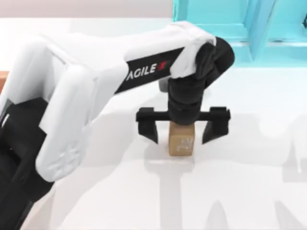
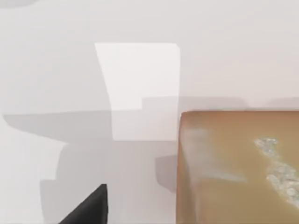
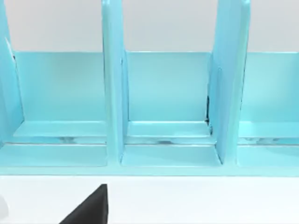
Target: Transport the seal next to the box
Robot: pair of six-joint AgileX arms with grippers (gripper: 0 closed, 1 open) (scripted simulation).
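Note:
The seal [image 1: 181, 139] is a small tan-brown block with whitish marks on one face, standing on the white table near the middle. My left gripper [image 1: 180, 139] hangs over it, open, with one black finger on each side and a gap between each finger and the block. In the left wrist view the seal [image 2: 238, 168] looms close, and one finger [image 2: 88, 210] stands apart from it. A brown sliver [image 1: 3, 81] at the top view's left edge, behind my left arm, is all that shows of the box.
A turquoise shelf-like frame [image 1: 240, 24] stands at the back right of the table. The right wrist view faces its compartments [image 3: 163, 102] from close by, with one black finger [image 3: 88, 210] of my right gripper low in that view.

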